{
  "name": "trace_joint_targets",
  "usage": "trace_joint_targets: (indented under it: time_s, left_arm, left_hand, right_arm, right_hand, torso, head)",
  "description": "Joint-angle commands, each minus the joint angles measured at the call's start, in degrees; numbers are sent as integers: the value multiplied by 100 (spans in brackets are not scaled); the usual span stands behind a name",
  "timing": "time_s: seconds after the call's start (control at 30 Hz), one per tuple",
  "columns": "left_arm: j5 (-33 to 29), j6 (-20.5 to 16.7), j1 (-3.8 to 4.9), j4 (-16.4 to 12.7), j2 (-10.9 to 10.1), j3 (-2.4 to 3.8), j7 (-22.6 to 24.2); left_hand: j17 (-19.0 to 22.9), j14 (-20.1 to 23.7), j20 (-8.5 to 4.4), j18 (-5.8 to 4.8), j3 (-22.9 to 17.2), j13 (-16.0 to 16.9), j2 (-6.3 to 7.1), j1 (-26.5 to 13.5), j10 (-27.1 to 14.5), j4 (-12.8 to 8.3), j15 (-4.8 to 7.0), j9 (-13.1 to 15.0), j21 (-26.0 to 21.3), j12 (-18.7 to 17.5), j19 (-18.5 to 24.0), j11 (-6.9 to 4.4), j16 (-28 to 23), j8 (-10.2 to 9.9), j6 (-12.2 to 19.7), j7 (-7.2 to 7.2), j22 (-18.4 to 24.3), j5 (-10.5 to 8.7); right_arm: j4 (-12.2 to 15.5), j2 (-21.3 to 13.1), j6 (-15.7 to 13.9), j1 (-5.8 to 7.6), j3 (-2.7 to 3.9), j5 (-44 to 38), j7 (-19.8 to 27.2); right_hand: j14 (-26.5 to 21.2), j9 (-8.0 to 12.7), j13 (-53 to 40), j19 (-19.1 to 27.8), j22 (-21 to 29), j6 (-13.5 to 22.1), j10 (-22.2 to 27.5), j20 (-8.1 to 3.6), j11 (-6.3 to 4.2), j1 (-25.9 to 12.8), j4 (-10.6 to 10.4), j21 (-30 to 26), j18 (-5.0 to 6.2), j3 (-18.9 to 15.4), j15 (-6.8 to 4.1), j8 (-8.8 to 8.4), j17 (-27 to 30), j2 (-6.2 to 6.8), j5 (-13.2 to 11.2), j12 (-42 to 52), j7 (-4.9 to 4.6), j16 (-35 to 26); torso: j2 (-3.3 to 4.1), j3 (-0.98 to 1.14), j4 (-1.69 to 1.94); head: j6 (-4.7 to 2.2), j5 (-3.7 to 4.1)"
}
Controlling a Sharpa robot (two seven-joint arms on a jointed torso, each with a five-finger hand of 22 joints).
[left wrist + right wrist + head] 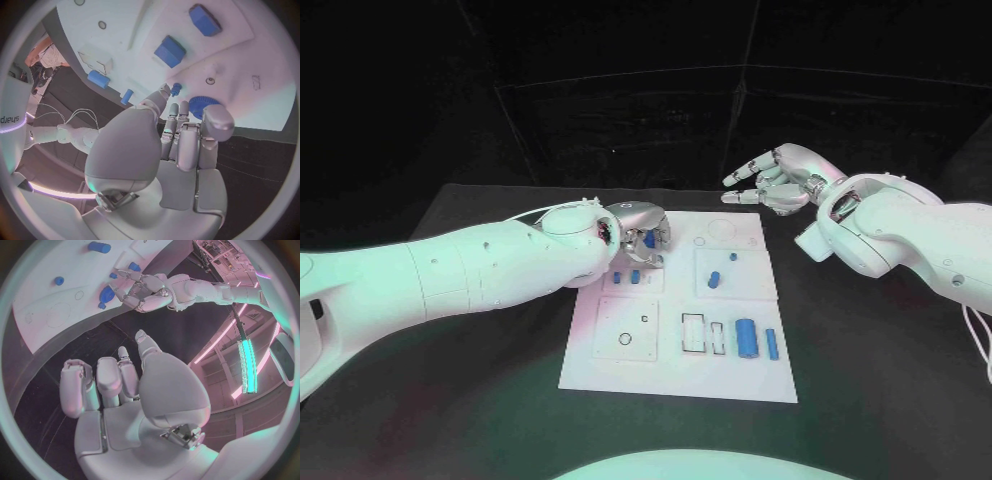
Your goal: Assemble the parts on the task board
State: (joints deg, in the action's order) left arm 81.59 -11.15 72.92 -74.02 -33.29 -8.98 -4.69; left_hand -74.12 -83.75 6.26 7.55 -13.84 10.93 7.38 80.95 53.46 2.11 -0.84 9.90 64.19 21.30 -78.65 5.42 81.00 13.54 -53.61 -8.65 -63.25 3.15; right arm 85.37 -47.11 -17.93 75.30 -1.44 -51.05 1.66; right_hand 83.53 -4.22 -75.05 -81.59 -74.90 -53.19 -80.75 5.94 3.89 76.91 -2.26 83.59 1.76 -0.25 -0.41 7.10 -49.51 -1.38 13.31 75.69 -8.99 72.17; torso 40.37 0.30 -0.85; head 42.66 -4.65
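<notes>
The white task board [678, 375] lies in the middle of the black table [877, 340], and small blue parts are spread over it: two lie side by side near its right edge, a thicker cylinder [749, 339] and a thin rod [772, 344], two more sit in a panel further up, one oblong [714, 279] and one small peg [733, 256], and a pair of blocks [627, 277] lies just below the left hand. The left hand [640, 232] is down over the board's far left corner, fingers curled toward the surface; the left wrist view shows its fingertips [164, 92] right by a small blue peg [176, 89] and a round blue ridged part [201, 104], but I cannot tell whether it grips either one. The right hand [776, 178] hangs in the air beyond the board's far right corner, well apart from the parts, fingers loosely spread and holding nothing.
</notes>
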Motion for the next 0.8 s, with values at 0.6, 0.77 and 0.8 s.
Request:
trace_joint_targets:
  time_s: [0.6, 0.77, 0.8]
  left_arm:
    - [154, 423, -35, 194, 161, 4, -216]
    - [153, 437, -43, 218, 185, 4, -201]
    - [153, 440, -45, 222, 192, 4, -191]
  left_hand:
    - [32, -248, -35, -126, -331, -281, -176, 47, 442, -106, 78, -137, 90, -200, -125, -59, 41, -121, -373, 59, -83, 24]
    - [39, -251, -44, -134, -451, -358, -184, 37, 537, -128, 87, -176, 110, -272, -141, -66, 51, -163, -439, 63, -106, 25]
    - [41, -251, -45, -134, -468, -369, -184, 31, 552, -130, 88, -182, 112, -283, -143, -68, 52, -168, -451, 65, -109, 24]
  right_arm:
    - [-1, 29, 43, 10, 3, -8, 42]
    - [-2, 32, 44, 10, 3, -8, 43]
    - [-3, 33, 45, 10, 3, -8, 44]
  right_hand:
    - [21, 8, -138, 26, -433, -20, -6, -15, -13, -27, 13, -14, 102, -30, -27, 28, -12, -18, 17, -4, 10, -12]
    - [22, 8, -140, 24, -435, -20, -8, -15, -13, -26, 13, -13, 101, -30, -27, 29, -14, -19, 18, -1, 10, -12]
    - [22, 8, -140, 24, -435, -20, -8, -15, -13, -26, 13, -13, 101, -30, -27, 29, -14, -19, 18, -1, 10, -12]
  torso:
    - [-5, -1, 3]
    - [-1, 0, -1]
    - [-1, 1, 0]
  head:
    - [17, 3]
    - [20, 6]
    - [22, 10]
